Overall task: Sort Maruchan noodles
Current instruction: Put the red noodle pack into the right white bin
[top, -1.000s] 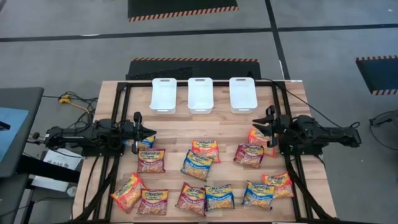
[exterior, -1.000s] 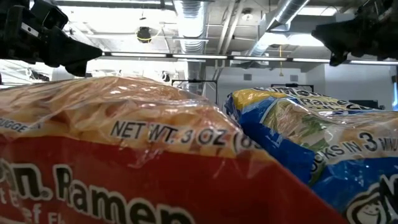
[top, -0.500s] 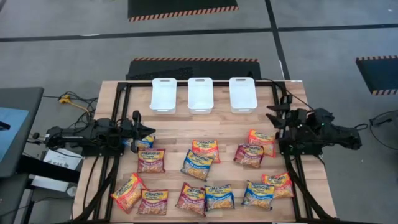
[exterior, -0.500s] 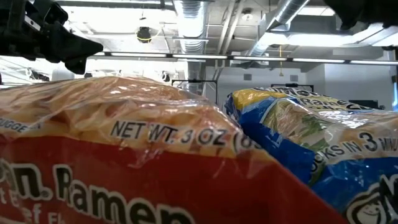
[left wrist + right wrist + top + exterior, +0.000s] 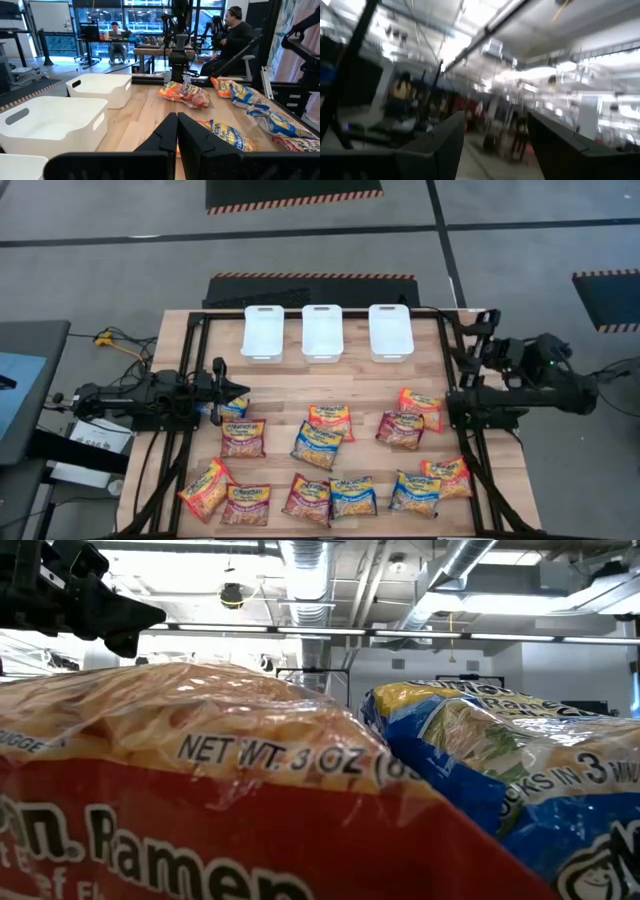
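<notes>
Several Maruchan noodle packets (image 5: 321, 443) in orange, blue-and-yellow and dark red wrappers lie flat and scattered over the near half of the wooden table. In the low view two of them fill the picture, a dark red one (image 5: 200, 790) and a blue one (image 5: 500, 770). My left gripper (image 5: 236, 392) is shut and hovers level at the table's left side, just above a blue packet (image 5: 227, 136). My right gripper (image 5: 468, 338) is raised high at the table's right edge, above the orange packet (image 5: 420, 402). It is open (image 5: 495, 127), with nothing between its fingers.
Three white bins (image 5: 262, 332) (image 5: 323, 331) (image 5: 390, 330) stand in a row along the table's far edge. A black frame (image 5: 300, 314) runs around the table. Bare wood (image 5: 330, 385) lies between the bins and the packets. People sit in the room beyond (image 5: 235, 30).
My right gripper has risen well above the table. It has drawn back from beside the orange packet toward the table's right and far edges. It has rolled, and it has left the top of the low view. The packets lie as before.
</notes>
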`<move>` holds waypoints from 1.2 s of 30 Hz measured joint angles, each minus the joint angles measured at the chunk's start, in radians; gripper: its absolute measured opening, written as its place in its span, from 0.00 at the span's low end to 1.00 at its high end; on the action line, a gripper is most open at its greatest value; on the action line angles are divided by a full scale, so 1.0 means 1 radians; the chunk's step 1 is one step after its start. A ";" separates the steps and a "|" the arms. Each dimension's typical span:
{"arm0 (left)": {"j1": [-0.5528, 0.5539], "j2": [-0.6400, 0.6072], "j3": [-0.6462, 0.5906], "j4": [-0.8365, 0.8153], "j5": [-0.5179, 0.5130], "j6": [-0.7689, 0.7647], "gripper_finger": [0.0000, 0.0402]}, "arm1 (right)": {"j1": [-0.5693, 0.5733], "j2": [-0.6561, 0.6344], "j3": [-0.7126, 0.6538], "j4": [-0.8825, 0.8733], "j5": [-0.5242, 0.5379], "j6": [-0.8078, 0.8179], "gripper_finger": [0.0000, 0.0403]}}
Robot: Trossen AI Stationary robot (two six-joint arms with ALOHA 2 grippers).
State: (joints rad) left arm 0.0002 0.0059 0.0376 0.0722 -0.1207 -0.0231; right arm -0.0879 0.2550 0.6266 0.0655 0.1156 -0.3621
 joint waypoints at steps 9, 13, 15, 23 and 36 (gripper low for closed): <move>0.000 0.000 0.000 -0.022 0.000 -0.005 0.00 | 0.000 0.266 0.197 -0.464 0.140 0.356 0.60; 0.000 0.000 0.001 -0.042 0.000 -0.016 0.00 | 0.001 0.320 0.204 -0.633 0.107 0.553 0.59; 0.000 0.000 0.001 -0.041 0.000 -0.021 0.00 | 0.001 0.340 0.204 -0.721 0.090 0.640 0.58; 0.000 0.000 0.001 -0.041 0.000 -0.025 0.00 | 0.002 0.433 0.204 -0.939 0.029 0.897 0.57; 0.000 0.000 0.001 -0.041 0.000 -0.025 0.00 | 0.030 0.652 0.186 -1.008 -0.116 0.960 0.57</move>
State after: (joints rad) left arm 0.0002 0.0059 0.0383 0.0311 -0.1207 -0.0483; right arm -0.0576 0.9071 0.8128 -0.9424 -0.0007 0.5976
